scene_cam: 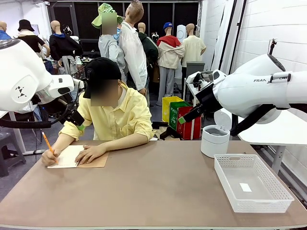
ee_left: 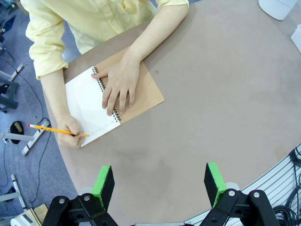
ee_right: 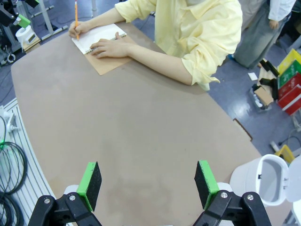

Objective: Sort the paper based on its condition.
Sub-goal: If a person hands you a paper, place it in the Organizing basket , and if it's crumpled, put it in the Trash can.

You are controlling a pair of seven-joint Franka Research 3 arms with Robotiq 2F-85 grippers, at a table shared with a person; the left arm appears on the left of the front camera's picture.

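White paper page [ee_left: 87,101] sat upper left of the left wrist view, bound in a brown-covered spiral notebook [ee_left: 148,92]. Its long axis ran along the spiral, upper left to lower right. Person's flat hand [ee_left: 120,87] covered part of the spiral, and the writing hand [ee_left: 70,136] hid the lower corner. Left gripper [ee_left: 160,183] fingers apart, right gripper [ee_right: 148,181] fingers apart. Bare brown desk [ee_left: 221,94] lay between the notebook and the white mesh basket [scene_cam: 264,206].

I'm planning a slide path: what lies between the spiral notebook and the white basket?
Nothing: in the front view the tabletop is bare between the notebook and the basket.
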